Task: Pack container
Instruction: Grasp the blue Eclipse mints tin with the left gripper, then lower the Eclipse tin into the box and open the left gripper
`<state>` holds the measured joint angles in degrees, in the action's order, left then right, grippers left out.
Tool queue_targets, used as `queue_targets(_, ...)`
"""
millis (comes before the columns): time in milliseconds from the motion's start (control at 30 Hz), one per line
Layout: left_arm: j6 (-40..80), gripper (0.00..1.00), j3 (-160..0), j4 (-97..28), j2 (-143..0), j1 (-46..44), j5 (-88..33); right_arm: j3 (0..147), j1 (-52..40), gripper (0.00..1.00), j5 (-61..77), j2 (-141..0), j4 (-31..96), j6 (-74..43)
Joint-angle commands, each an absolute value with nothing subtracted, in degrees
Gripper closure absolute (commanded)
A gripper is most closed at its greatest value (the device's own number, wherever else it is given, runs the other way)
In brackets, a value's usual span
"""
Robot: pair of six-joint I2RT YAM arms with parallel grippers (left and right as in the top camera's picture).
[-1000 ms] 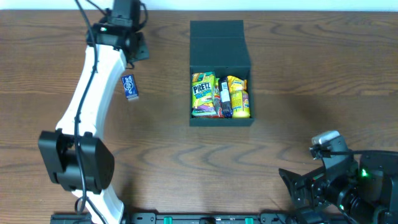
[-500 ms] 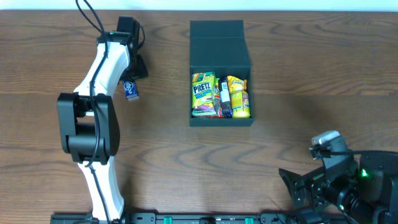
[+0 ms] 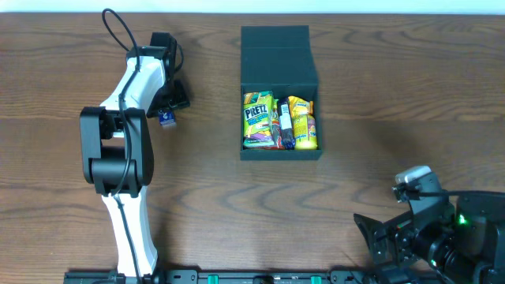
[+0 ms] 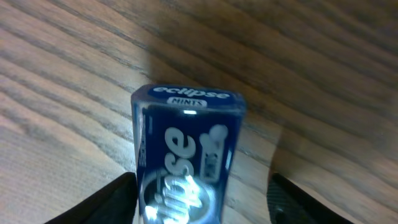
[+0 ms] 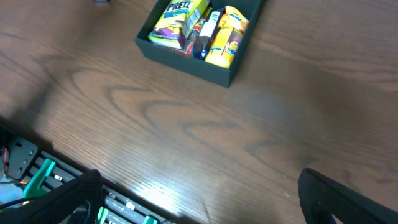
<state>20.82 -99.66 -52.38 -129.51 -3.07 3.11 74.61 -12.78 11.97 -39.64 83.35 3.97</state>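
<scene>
The dark box (image 3: 280, 146) stands at the middle of the counter (image 3: 237, 205), close to the far edge. Its lid (image 3: 276, 51) is folded back toward that edge, so the opening is free from above. Inside there are already a green snack carton (image 3: 256, 118) on the left and yellow packets (image 3: 302, 126) on the right, with a dark thin item between them. It looks quite full.

One blue pack of mints (image 4: 186, 155) lies outside, to the left of the box and well apart from it, toward the far left corner. The left claw (image 4: 202, 190) is down over this pack. Its two fingers are spread, one on each side of the pack, and they have hold of nothing yet. I judge it is placed so because the next step is to close on the pack and carry it to the box.

The right claw (image 5: 199, 186) waits at the near right corner, wide open and empty. Probably it is kept there so it does not block the way of the other arm.

The view from above shows where the pack lies compared with the box, but the arm covers most of the pack and the fingers are hard to read. The left wrist view shows the label of the pack and the fingers on both sides, with a clear gap on one side; on the other side I cannot tell if the finger touches. The right wrist view shows the box from the near side and its own open fingers.
</scene>
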Motion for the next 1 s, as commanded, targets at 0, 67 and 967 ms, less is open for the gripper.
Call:
queue_targets(0,20.56,0.38,-99.42,-52.42,-130.93,-2.48,2.92,74.96,-12.29,0.01,11.79,-39.64,83.44,3.29)
queue_targets(67,20.58,0.44,-99.42,-52.25,-131.15,-2.46,2.9,74.96,-12.29,0.01,11.79,-39.64,83.44,3.29)
queue_targets(967,20.53,0.8,-101.54,-51.94,-120.62,-6.04,-1.34,74.96,-12.29,0.01,11.79,-39.64,83.44,3.29)
